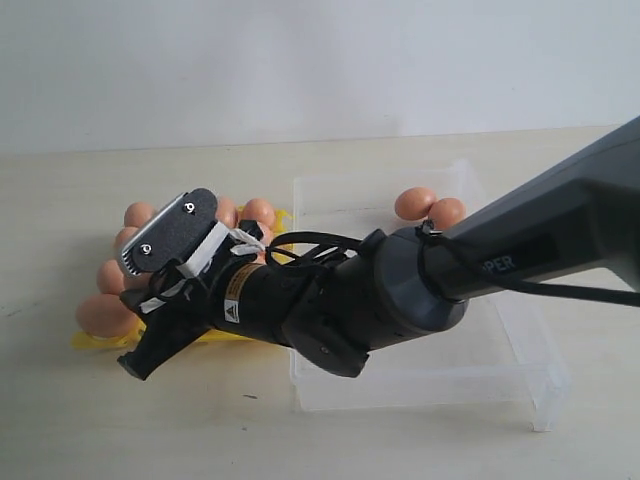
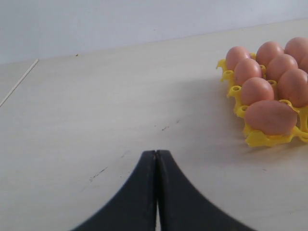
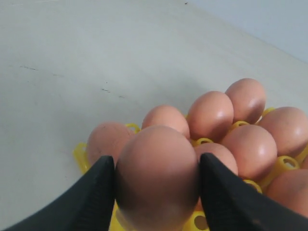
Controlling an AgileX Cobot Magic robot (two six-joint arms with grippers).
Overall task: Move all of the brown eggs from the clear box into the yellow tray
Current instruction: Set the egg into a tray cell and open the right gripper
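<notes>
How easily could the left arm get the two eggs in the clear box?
Probably not easily: the right arm, holding an egg over the yellow tray, blocks the left pincer from those eggs.

Pale wood-look tabletop [image 1: 70, 420], faint scuffs; plain white wall [image 1: 300, 60] behind; soft even light.

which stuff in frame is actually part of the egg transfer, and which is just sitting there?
Job:
- shallow clear plastic box
- bright yellow plastic lattice egg tray
- smooth orange-brown eggs: two in the box, one held in the right gripper above the tray

Just there:
- left gripper, shut and empty
- pale wooden table
- white wall
</notes>
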